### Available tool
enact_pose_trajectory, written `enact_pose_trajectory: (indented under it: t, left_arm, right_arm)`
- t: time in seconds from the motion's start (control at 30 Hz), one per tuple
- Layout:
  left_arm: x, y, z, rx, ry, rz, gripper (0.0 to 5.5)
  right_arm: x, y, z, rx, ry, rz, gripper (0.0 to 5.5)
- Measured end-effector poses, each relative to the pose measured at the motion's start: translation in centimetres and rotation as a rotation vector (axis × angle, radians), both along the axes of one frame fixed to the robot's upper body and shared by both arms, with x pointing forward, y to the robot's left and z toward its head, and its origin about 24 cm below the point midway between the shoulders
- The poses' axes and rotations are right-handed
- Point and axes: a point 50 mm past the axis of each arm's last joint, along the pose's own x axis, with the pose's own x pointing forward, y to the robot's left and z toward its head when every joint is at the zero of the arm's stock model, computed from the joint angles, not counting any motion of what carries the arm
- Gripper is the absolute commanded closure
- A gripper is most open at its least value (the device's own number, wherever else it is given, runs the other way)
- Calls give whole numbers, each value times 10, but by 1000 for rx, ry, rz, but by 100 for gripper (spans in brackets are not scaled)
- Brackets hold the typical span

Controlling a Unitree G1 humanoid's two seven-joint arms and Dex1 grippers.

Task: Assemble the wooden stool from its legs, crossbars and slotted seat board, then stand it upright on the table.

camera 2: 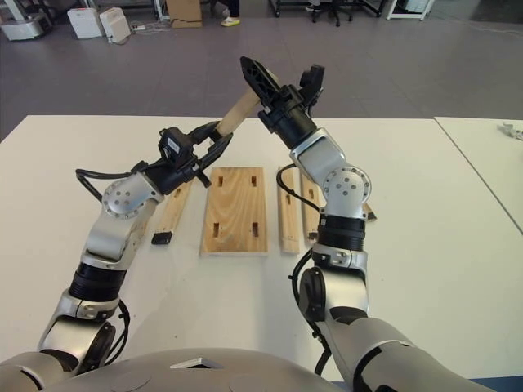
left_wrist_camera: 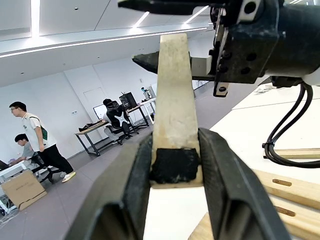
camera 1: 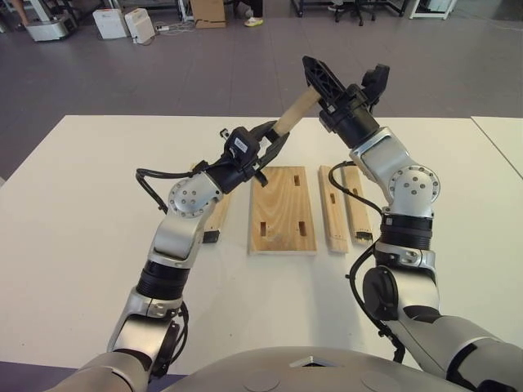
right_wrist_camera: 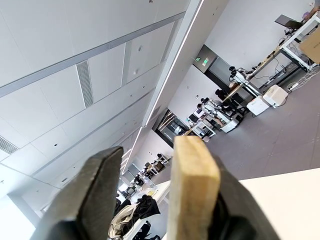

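Observation:
My left gripper [camera 1: 274,135] is shut on the lower end of a wooden leg [camera 1: 294,110], holding it tilted up above the table's far side. In the left wrist view its fingers [left_wrist_camera: 222,165] clamp the leg [left_wrist_camera: 175,90] at its black-padded end. My right gripper [camera 1: 343,72] is raised at the leg's upper end, open, with the leg's tip [right_wrist_camera: 192,190] between its fingers and against one of them. The slotted seat board [camera 1: 282,208] lies flat mid-table. Three wooden pieces [camera 1: 331,208] [camera 1: 357,204] lie beside it on the right. Another piece [camera 1: 214,219] lies on the left, partly under my left arm.
The white table [camera 1: 82,212] has wide bare areas on the left, right and front. A second table's corner [camera 1: 502,135] shows at the far right. Grey floor lies beyond the table's far edge.

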Motion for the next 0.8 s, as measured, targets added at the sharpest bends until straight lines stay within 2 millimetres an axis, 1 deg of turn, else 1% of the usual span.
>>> enact_pose_trajectory:
  t: [0.2, 0.33, 0.37, 0.43, 0.47, 0.53, 0.57, 0.6, 0.63, 0.73, 0.8]
  left_arm:
    - [-1, 1, 1, 13, -10, 4, 420]
    - [-1, -1, 1, 17, -5, -5, 420]
    - [-1, -2, 0, 20, -2, -9, 384]
    - [-2, -6, -3, 46, 8, -19, 348]
    - [-3, -8, -8, 65, 18, -20, 334]
    - [-4, -2, -15, 65, 49, 16, 305]
    - [-4, 3, -19, 61, 71, 45, 287]
    - [-3, 8, -20, 45, 78, 86, 282]
    - [-1, 12, -19, 26, 76, 120, 282]
    - [6, 28, -16, -120, 147, 238, 282]
    - [7, 31, -17, -157, 178, 266, 282]
  right_arm:
    - [-1, -2, -5, -62, 50, 10, 507]
    - [-1, -3, -4, -56, 50, 11, 509]
    - [-2, -4, -4, -56, 50, 8, 509]
    - [-4, -11, -9, -90, 38, -38, 509]
    - [-5, -25, -19, -162, 34, -132, 509]
    - [-10, -55, -52, -317, 83, -318, 509]
    - [-13, -65, -66, -361, 111, -386, 509]
    - [-15, -72, -77, -386, 131, -443, 509]
    - [-16, -75, -82, -396, 140, -475, 509]
    - [-22, -78, -108, -423, 192, -555, 509]
    - [-23, -78, -114, -427, 200, -582, 509]
